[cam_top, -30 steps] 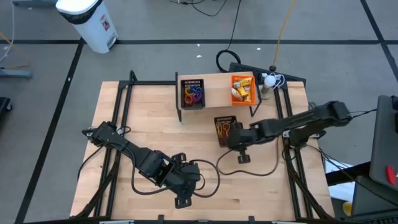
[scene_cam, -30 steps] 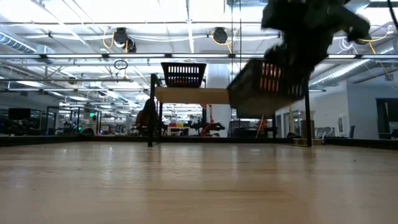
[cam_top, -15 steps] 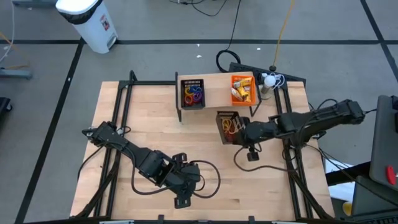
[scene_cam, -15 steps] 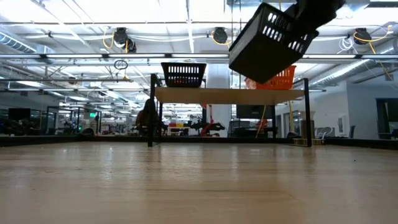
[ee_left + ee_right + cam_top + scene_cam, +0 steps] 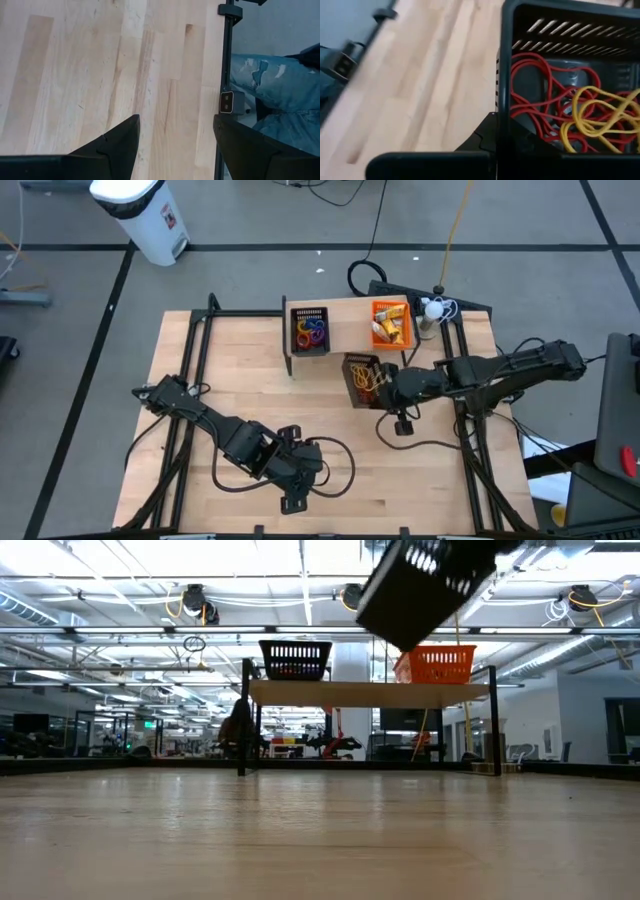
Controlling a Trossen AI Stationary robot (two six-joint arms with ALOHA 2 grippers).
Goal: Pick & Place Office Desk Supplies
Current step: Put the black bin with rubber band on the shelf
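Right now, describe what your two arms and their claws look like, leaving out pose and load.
Both arms are dark, jointed and slim. A black cable loops over the pale wooden table beside the left claw, another beside the right claw. The left claw's fingers are matte black, flat and tapered. No markings show.

Two arms over the table

Right gripper raised mid-table, fingers clamped; left gripper is raised near the front edge, fingers spread.
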